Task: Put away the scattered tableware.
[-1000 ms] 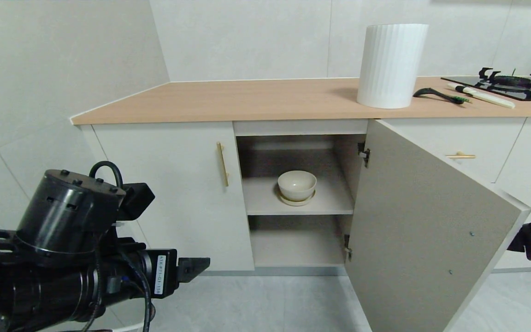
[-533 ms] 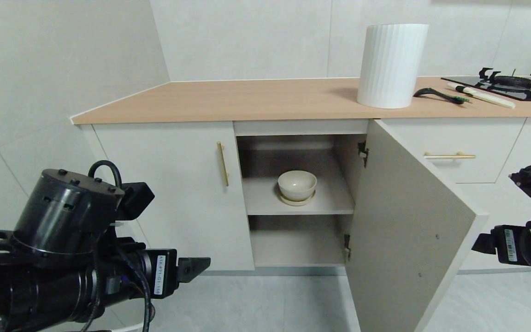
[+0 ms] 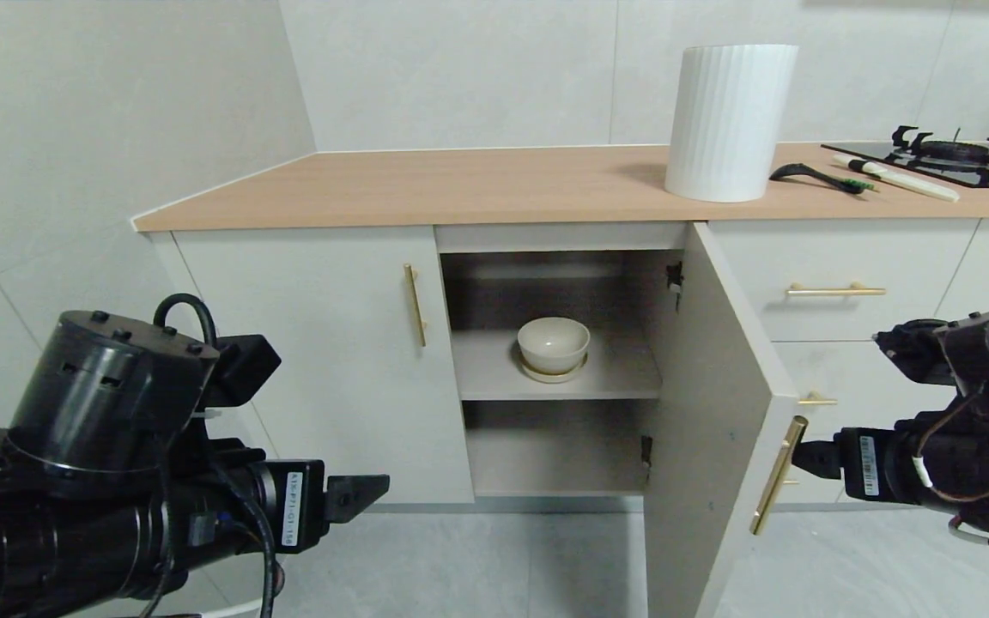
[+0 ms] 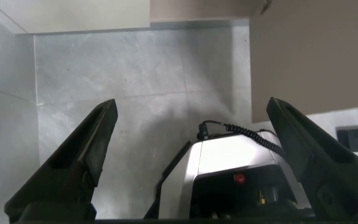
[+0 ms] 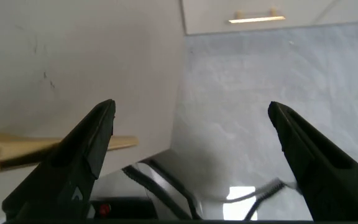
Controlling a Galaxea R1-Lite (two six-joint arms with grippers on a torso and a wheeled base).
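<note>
A beige bowl sits on a small plate on the upper shelf of the open cabinet. The cabinet door stands about half open, its gold handle facing me. My right gripper is low on the right, just outside the door by that handle. It is open and holds nothing, and the door handle lies next to one finger. My left gripper hangs low on the left above the floor, open and holding nothing.
A tall white ribbed container, a dark utensil and a white stick-like item lie on the wooden counter, with a stove at far right. The left cabinet door is shut. Drawers are behind the open door.
The cabinet door has swung leftward toward shutting, so its handle side now shows. My right arm has moved left along with it. The left arm has barely shifted.
</note>
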